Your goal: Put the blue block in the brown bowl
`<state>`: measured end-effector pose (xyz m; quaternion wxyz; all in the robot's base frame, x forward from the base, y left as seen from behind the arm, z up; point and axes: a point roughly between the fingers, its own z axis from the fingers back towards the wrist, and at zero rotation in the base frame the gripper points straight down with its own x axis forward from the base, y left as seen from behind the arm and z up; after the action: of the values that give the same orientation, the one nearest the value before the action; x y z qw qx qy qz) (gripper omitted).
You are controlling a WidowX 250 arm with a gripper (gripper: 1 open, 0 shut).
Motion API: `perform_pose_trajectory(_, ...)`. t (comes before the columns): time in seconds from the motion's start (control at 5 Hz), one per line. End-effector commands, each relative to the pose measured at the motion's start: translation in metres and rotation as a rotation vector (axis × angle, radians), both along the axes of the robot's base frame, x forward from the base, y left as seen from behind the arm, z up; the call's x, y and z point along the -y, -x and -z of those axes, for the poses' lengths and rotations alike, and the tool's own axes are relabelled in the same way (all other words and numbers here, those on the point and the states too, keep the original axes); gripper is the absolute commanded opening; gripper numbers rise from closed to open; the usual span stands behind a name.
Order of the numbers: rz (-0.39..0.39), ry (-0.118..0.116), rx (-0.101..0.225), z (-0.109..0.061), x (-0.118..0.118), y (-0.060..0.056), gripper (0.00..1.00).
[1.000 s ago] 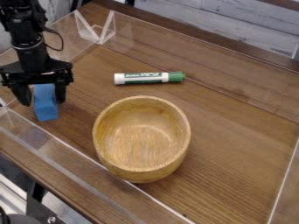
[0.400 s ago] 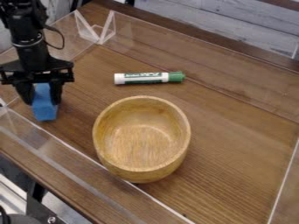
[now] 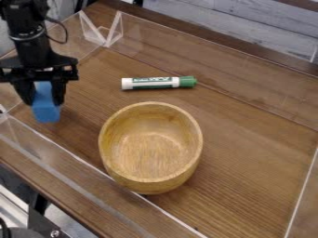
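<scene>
At the far left, the black robot arm point(image 3: 28, 42) reaches down from the upper corner, and its gripper point(image 3: 44, 93) is clamped on the blue block point(image 3: 47, 104), with 1 dark finger on either side of it. Compared with the 2 earlier frames, the arm, gripper and block all sit a little higher in the view. In the first of those frames the fingers stood farther apart around the block; now they have come together on it. The block is outside the bowl, to its left and well apart from it, roughly upright in the grip, with its lower part showing below the fingers.

Below the arm, at the lower left, a dark cable point(image 3: 25, 219) runs near the edge of the view, looking much as it did. Right of the gripper, toward the top, a pale, angular, strap-like piece point(image 3: 110, 33) lies where it lay before.

Next comes the brown bowl point(image 3: 151, 149), open side up on the wooden table point(image 3: 248, 167), unmoved, with nothing inside. Just beyond it, the white-and-green marker pen point(image 3: 159, 83) lies on its side, its green end to the right, in the same spot as before.
</scene>
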<state>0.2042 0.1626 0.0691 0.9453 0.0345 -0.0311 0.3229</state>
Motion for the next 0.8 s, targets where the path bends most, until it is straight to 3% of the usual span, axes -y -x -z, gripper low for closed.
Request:
perform_pose_trajectory(0.0,0.021,-0.042,0.060,-0.027,0.000,-0.009,0.00)
perform_pose_trajectory(0.6,0.098,-0.039,0.087,-0.054,0.021,-0.007,0.00)
